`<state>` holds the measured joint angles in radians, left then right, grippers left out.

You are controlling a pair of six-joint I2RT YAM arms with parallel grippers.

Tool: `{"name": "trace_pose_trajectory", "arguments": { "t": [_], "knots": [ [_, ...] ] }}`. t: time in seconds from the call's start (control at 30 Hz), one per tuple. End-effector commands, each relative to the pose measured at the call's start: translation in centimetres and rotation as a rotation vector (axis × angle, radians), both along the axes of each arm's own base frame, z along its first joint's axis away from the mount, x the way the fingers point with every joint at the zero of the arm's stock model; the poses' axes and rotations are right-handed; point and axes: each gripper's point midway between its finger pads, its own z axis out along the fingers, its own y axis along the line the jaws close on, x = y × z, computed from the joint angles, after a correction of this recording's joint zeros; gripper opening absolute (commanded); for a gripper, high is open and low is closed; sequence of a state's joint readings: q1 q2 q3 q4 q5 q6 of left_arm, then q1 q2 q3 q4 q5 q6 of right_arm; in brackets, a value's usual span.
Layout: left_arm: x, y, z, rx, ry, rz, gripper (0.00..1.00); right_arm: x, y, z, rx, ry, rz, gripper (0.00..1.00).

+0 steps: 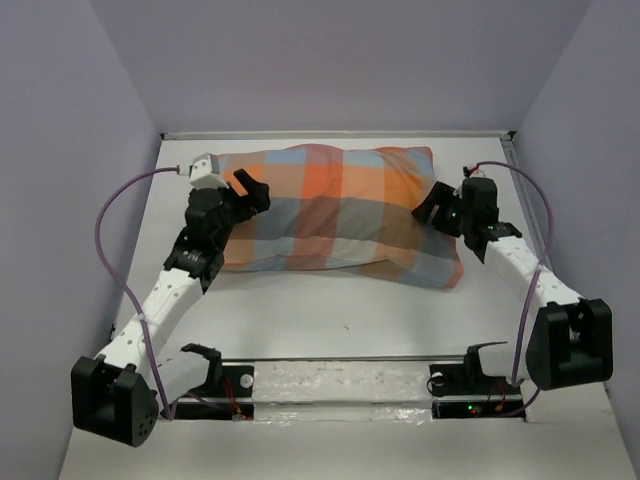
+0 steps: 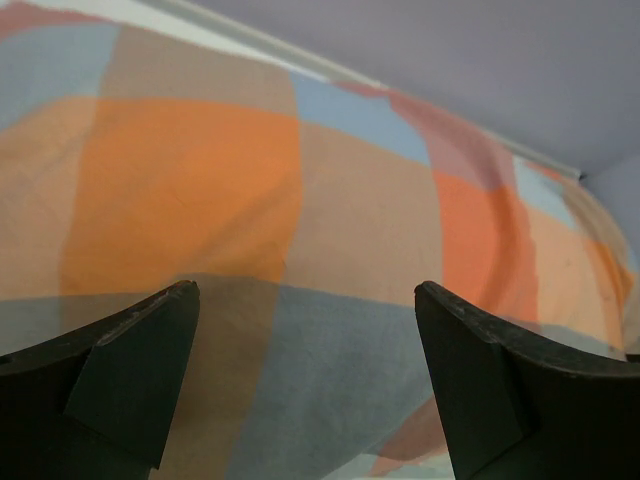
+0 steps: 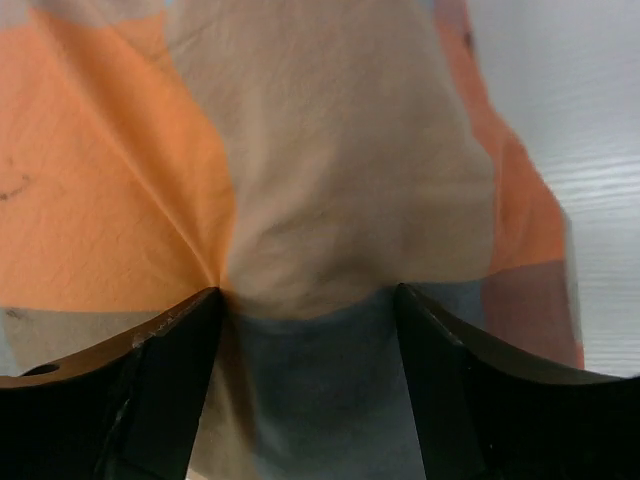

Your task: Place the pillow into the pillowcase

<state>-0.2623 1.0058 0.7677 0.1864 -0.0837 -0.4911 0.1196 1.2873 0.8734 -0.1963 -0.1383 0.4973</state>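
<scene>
Left pincer (image 1: 251, 190), fingers spread apart, sits at the left end of the plump orange, grey-blue and cream checked fabric pillowcase (image 1: 340, 205). The case's near side borders white table (image 1: 330, 310). Right pincer (image 1: 432, 207), also spread, presses the case's right end; only its wrist view shows cloth bulging between the fingers (image 3: 150, 360).

Both arms reach fwd, elbows out, wrists turned inward to face each other. L gripper (image 1: 250, 190) points R, fingers (image 2: 130, 385) spread wide. R gripper (image 1: 432, 207) points L, fingers (image 3: 150, 395) apart, gap a bit narrower than L's; can't tell if clamping.
</scene>
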Motion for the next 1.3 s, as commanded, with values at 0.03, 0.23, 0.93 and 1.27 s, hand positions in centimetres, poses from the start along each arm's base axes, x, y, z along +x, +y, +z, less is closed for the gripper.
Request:
{"name": "trace_pose_trajectory", "arguments": {
  "t": [0.03, 0.23, 0.93, 1.27],
  "knots": [
    [0.5, -2.4, 2.7, 0.07, -0.091, 0.028, 0.99, -3.4, 7.9, -2.5, 0.092, -0.011, 0.26, 0.52],
    [-0.2, -5.5, 3.1, 0.119, -0.083, -0.053, 0.99, -14.7, 19.7, -1.7, 0.077, -0.031, 0.611, 0.43],
    [-3.0, -17.6, 0.7, 0.658, -0.002, -0.202, 0.99, -11.5, 8.3, 1.2, 0.129, -0.198, 0.127, 0.67],
    [1.8, -11.5, 1.6, 0.471, 0.009, -0.131, 0.99, -10.8, 13.2, 0.7, 0.378, -0.179, 0.352, 0.55]
  ]
}}
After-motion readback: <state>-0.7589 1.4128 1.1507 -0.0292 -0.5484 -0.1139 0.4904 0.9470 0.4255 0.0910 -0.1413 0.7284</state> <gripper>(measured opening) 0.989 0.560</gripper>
